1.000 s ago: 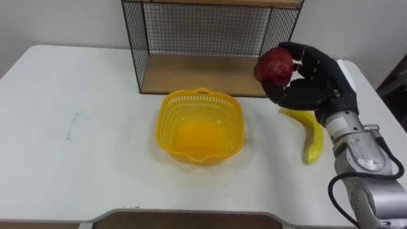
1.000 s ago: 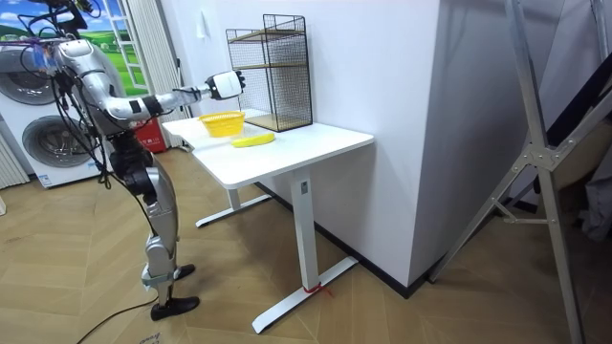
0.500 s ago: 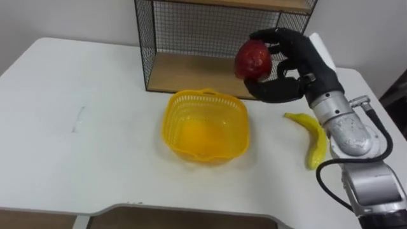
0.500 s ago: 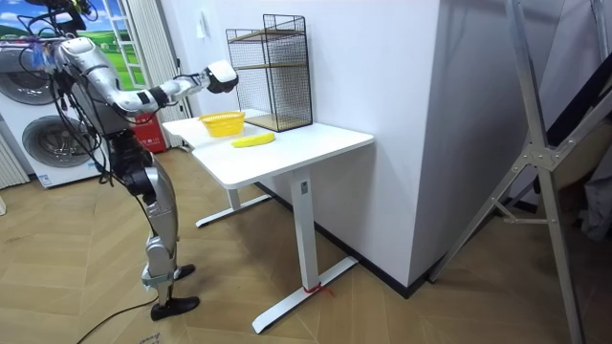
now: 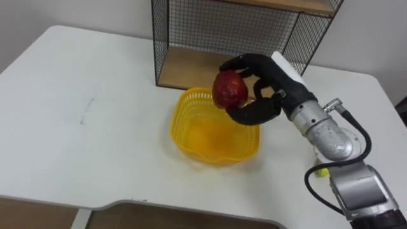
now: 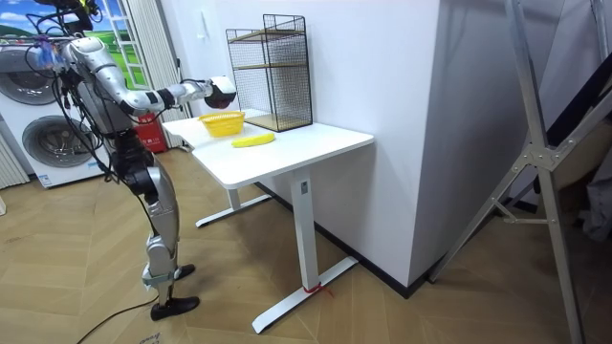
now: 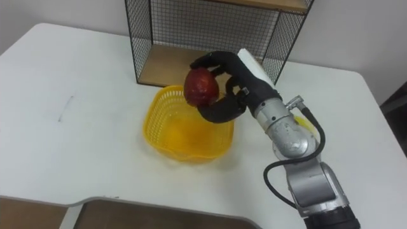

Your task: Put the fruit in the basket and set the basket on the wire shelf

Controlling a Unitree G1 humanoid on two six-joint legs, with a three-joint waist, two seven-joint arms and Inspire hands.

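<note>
Over the basket (image 5: 186, 131) now, the red fruit (image 5: 229, 90)

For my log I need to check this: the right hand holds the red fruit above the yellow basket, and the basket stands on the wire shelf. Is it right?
Not quite. The basket stands on the table, in front of the shelf, as the left eye view shows. The rest is right: the right hand holds the fruit above it.
</note>
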